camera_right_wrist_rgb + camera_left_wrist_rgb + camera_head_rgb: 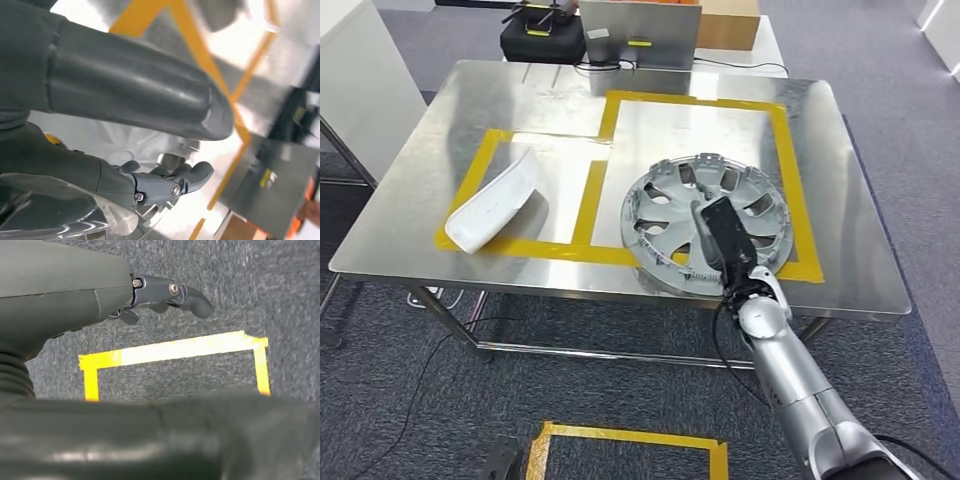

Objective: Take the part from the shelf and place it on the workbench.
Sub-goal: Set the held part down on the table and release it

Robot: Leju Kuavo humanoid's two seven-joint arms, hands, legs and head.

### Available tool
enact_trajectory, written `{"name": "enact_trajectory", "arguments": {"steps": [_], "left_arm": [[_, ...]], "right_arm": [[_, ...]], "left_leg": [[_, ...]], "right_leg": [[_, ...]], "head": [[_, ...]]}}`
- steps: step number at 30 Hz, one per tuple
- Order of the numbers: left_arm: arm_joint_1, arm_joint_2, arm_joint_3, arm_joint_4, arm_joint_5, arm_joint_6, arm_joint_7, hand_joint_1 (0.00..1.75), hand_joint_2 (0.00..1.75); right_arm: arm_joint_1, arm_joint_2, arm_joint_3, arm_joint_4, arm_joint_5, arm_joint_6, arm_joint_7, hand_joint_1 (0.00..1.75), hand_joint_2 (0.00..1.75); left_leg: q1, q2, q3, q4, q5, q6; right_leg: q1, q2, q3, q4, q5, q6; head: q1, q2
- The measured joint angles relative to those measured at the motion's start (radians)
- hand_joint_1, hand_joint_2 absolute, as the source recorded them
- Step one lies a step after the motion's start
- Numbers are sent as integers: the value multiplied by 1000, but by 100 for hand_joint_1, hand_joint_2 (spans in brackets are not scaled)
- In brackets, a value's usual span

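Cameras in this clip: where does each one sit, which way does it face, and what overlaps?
Head view: high, facing down at the workbench, hubcap, white part; right hand on the hubcap.
Left wrist view: facing the carpet and floor tape; left hand empty.
Right wrist view: close over the hubcap; right hand.
Shared: hubcap, right hand.

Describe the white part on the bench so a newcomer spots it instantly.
Start at the steel workbench with yellow tape outlines. Inside the smaller outline on the robot's left lies the white part, a smooth, curved, elongated shell. Its neighbour, the grey hubcap under the right hand, is round and full of openings; the white part is solid.
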Motion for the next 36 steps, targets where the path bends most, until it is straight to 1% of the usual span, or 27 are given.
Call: {"name": "enact_trajectory", "arguments": {"steps": [2,3,4,5,6,7,8,9,10,13,14,16,18,19,20,21,23,24,25,27,29,30,31,33,34,35,36], "left_arm": [[3,2,6,0,10,5,-2,0,0],[6,3,11,0,16,7,-2,0,0],[9,4,17,0,23,9,-2,0,0],[13,6,22,0,30,10,-1,0,0],[17,7,27,0,36,11,-1,0,0],[21,7,32,0,41,12,-1,0,0],[24,8,37,0,45,14,-1,0,0],[26,9,42,0,48,15,-2,0,0],[28,10,46,0,51,16,-2,0,0],[33,11,56,0,55,23,-4,0,0],[35,12,60,0,56,25,-6,0,0],[36,13,67,0,57,29,-12,0,0],[37,14,70,0,60,29,-17,0,0],[38,15,71,0,62,30,-19,0,0],[39,15,72,0,64,30,-22,0,0],[39,16,74,0,66,30,-24,0,0],[38,19,77,0,68,29,-30,0,0],[37,19,78,0,71,29,-32,0,0],[37,20,81,0,73,29,-33,0,0],[37,20,88,0,79,30,-34,0,0],[38,20,94,0,85,32,-35,0,0],[38,20,96,0,88,34,-35,0,0],[38,19,98,0,89,35,-36,0,0],[39,19,100,0,90,36,-37,0,0],[40,19,101,0,91,36,-37,0,0],[41,19,101,0,91,36,-37,0,0],[42,19,102,0,92,36,-37,0,0]], "right_arm": [[28,-4,-34,-48,-74,-22,6,0,0],[48,-8,-53,-74,-115,-32,12,0,0],[69,-14,-72,-99,-157,-41,18,0,0],[91,-22,-93,-126,-197,-52,22,0,0],[111,-31,-115,-155,-230,-63,24,0,0],[129,-40,-137,-184,-255,-76,24,0,0],[146,-48,-158,-213,-273,-90,23,0,0],[163,-55,-178,-242,-289,-103,23,0,0],[183,-61,-197,-270,-303,-117,21,0,0],[249,-72,-245,-342,-315,-160,0,0,0],[268,-74,-257,-365,-313,-170,-11,0,0],[302,-76,-275,-407,-312,-178,-35,0,0],[337,-80,-288,-440,-313,-174,-56,0,0],[353,-82,-294,-452,-311,-172,-66,0,0],[368,-84,-300,-464,-307,-170,-78,0,0],[382,-85,-306,-476,-300,-169,-90,0,0],[405,-86,-315,-503,-277,-172,-118,0,0],[415,-87,-317,-516,-264,-175,-130,0,0],[424,-88,-319,-528,-250,-177,-139,0,0],[441,-89,-322,-551,-226,-181,-150,0,0],[460,-91,-324,-576,-204,-180,-155,0,0],[467,-92,-325,-587,-197,-179,-156,0,0],[472,-94,-326,-595,-193,-178,-156,0,0],[483,-97,-327,-604,-189,-176,-156,0,0],[490,-98,-328,-606,-188,-176,-156,0,0],[496,-99,-328,-608,-188,-176,-156,0,0],[500,-99,-328,-610,-188,-176,-156,0,0]], "left_leg": [[-1,0,0,0,0,6],[-3,0,0,0,-1,8],[-4,0,1,0,-1,9],[-5,-1,1,0,-2,9],[-7,-2,2,0,-2,10],[-8,-3,3,0,-3,9],[-11,-4,2,2,-4,7],[-12,-4,1,3,-5,5],[-14,-4,1,3,-6,2],[-13,-3,2,5,-10,-9],[-12,-3,-3,18,-22,-14],[-10,-2,-37,106,-79,-23],[-7,-1,-94,240,-142,-29],[-7,-1,-110,280,-153,-31],[-6,-1,-110,284,-145,-31],[-6,-1,-90,248,-119,-30],[-7,-1,-18,106,-55,-23],[-8,-1,12,46,-36,-19],[-10,-1,31,7,-27,-16],[-13,-2,36,-9,-27,-10],[-11,-1,39,-19,-19,3],[-9,0,41,-24,-15,9],[-8,1,42,-28,-12,13],[-10,2,40,-28,-11,16],[-10,2,40,-28,-10,17],[-11,3,40,-28,-10,17],[-11,3,40,-27,-10,16]], "right_leg": [[0,-1,-65,132,-59,2],[0,-1,-97,196,-79,3],[0,-1,-115,227,-81,3],[0,-1,-114,218,-65,1],[1,-1,-92,169,-33,-2],[1,-2,-57,96,3,-5],[3,-4,-20,25,27,-8],[4,-5,8,-27,42,-11],[6,-6,24,-55,46,-13],[7,-5,30,-65,48,-23],[5,-5,32,-67,49,-28],[2,-6,35,-71,51,-38],[2,-7,36,-71,50,-41],[2,-7,36,-70,49,-42],[3,-6,36,-70,49,-42],[3,-6,37,-70,49,-42],[4,-5,39,-70,49,-39],[5,-4,39,-69,48,-36],[6,-3,38,-69,49,-31],[6,-2,38,-71,52,-20],[2,-3,30,-63,43,-10],[2,-3,16,-35,23,-5],[1,-3,-8,15,-6,-2],[1,-3,-69,154,-71,4],[0,-3,-92,205,-85,6],[0,-4,-97,219,-81,7],[0,-4,-81,191,-59,8]], "head": [[2,0],[2,0],[2,0],[2,0],[2,0],[3,0],[2,0],[2,0],[1,0],[1,0],[1,0],[-1,0],[-1,0],[-1,0],[-1,0],[-1,0],[-1,0],[0,0],[0,0],[1,0],[1,0],[3,0],[4,0],[7,0],[7,0],[7,0],[7,0]]}}
